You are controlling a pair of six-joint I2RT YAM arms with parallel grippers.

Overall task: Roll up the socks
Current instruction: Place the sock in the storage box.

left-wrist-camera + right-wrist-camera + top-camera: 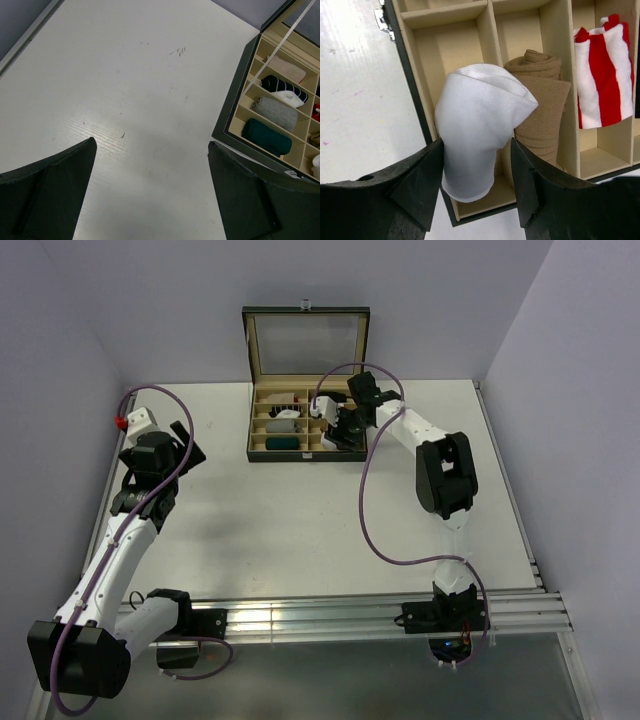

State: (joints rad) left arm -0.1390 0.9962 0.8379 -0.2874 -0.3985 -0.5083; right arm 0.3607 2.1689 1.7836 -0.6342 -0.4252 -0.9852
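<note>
Jaws of the right gripper are open around a rolled white fabric sock in an edge compartment of the black-rimmed divided box, beside the rolled tan-brown sock; the left gripper gapes empty. We judge stowing underway: next, close on the white sock.

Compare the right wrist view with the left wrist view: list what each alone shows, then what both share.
Right wrist only: the right pincer open around a white sock in the box, beside a rolled tan sock and a striped sock in their compartments. Left wrist only: the open left pincer above bare table, plus a black roll, a grey roll and a teal roll. Slivers at that view's right edge are too cut off to identify. Shared: the box and table.
</note>
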